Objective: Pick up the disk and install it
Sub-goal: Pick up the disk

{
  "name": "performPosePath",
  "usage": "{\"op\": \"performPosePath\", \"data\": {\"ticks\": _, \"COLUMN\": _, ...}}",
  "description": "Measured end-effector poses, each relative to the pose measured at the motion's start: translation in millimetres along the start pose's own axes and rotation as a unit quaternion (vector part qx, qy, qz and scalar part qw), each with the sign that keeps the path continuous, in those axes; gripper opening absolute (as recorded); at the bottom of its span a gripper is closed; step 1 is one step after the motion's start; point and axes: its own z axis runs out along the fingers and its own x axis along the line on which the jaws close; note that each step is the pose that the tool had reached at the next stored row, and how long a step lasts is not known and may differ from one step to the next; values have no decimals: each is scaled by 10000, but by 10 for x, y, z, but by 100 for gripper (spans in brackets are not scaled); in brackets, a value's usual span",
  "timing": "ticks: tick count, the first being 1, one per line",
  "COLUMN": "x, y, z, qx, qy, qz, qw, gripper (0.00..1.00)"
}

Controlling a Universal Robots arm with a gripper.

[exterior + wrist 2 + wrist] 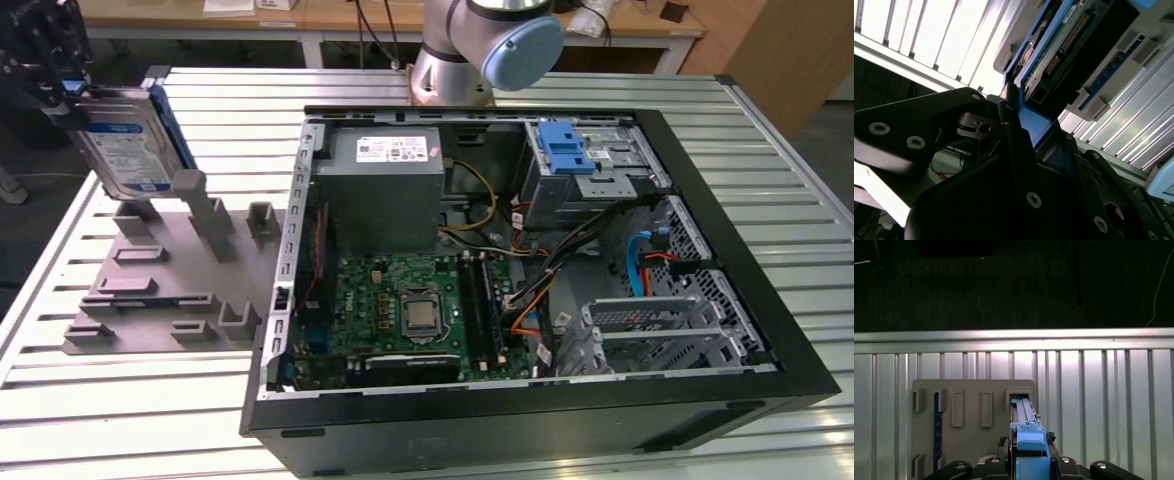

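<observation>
Exterior view: gripper [64, 92] at the exterior view's upper left, clamped on the disk [127, 140], which stands upright over the grey holder [147, 290] beside the open computer case [747, 390] | second wrist view: black fingers [1013, 135] pinch the disk's blue caddy edge | first wrist view: disk edge-on over a holder slot, slatted table [1104, 390] beneath.

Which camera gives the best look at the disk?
The exterior view: the disk shows its labelled face there. The first wrist view gives its blue edge end-on; the second wrist view, a close slice of its circuit-board side.
</observation>
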Motion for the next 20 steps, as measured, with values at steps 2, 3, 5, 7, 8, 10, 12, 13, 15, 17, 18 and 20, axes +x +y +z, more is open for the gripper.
{"op": "performPosePath", "data": {"ticks": 2, "x": 0, "y": 0, "z": -11, "qx": 0, "qy": 0, "qz": 0, "qw": 10000, "gripper": 36}}
{"op": "performPosePath", "data": {"ticks": 3, "x": 0, "y": 0, "z": -16, "qx": 0, "qy": 0, "qz": 0, "qw": 10000, "gripper": 36}}
{"op": "performPosePath", "data": {"ticks": 5, "x": 0, "y": 0, "z": -25, "qx": 0, "qy": 0, "qz": 0, "qw": 10000, "gripper": 36}}
{"op": "performPosePath", "data": {"ticks": 7, "x": 0, "y": 1, "z": -34, "qx": 0, "qy": 0, "qz": 0, "qw": 10000, "gripper": 36}}
{"op": "performPosePath", "data": {"ticks": 8, "x": 0, "y": 0, "z": -39, "qx": 0, "qy": 0, "qz": 0, "qw": 10000, "gripper": 36}}
{"op": "performPosePath", "data": {"ticks": 10, "x": 0, "y": 1, "z": -48, "qx": 0, "qy": 0, "qz": 0, "qw": 10000, "gripper": 36}}
{"op": "performPosePath", "data": {"ticks": 12, "x": 0, "y": 1, "z": -58, "qx": 0, "qy": 0, "qz": -1, "qw": 10000, "gripper": 36}}
{"op": "performPosePath", "data": {"ticks": 13, "x": 0, "y": 1, "z": -63, "qx": 0, "qy": 0, "qz": 0, "qw": 10000, "gripper": 36}}
{"op": "performPosePath", "data": {"ticks": 15, "x": 0, "y": 1, "z": -72, "qx": 0, "qy": 0, "qz": 0, "qw": 10000, "gripper": 36}}
{"op": "performPosePath", "data": {"ticks": 17, "x": 0, "y": 1, "z": -81, "qx": 0, "qy": 0, "qz": 0, "qw": 10000, "gripper": 36}}
{"op": "performPosePath", "data": {"ticks": 18, "x": 0, "y": 1, "z": -85, "qx": 0, "qy": 0, "qz": 0, "qw": 10000, "gripper": 36}}
{"op": "performPosePath", "data": {"ticks": 20, "x": 0, "y": 2, "z": -91, "qx": 0, "qy": 0, "qz": 0, "qw": 10000, "gripper": 36}}
